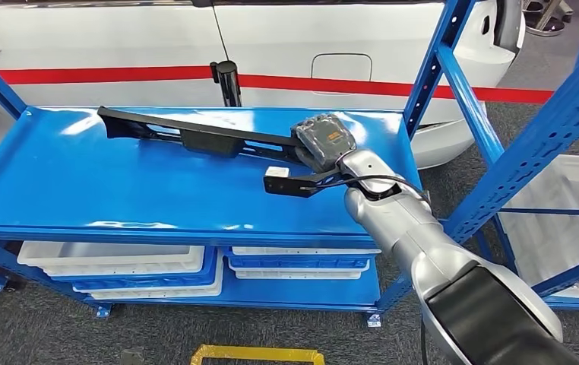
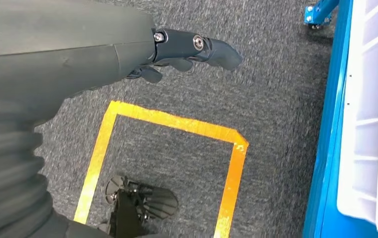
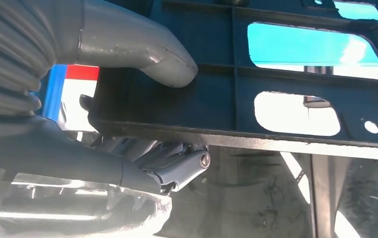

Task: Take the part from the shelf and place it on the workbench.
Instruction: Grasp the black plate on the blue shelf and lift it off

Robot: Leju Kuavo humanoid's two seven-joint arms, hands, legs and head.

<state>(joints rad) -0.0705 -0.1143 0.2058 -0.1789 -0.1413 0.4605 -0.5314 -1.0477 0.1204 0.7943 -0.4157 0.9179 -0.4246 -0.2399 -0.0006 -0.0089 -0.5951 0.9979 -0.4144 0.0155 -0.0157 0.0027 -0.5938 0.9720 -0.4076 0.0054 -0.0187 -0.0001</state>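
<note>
A long black plastic part lies across the top of the blue shelf, running from the back left toward the right. My right hand grips the part at its right end. In the right wrist view the thumb lies on one face of the black part and the fingers curl under its edge. My left hand hangs over the floor, fingers partly curled, holding nothing.
White bins sit on the shelf's lower level. A second blue rack stands to the right. A white car and a red barrier belt are behind the shelf. Yellow tape marks a square on the grey carpet.
</note>
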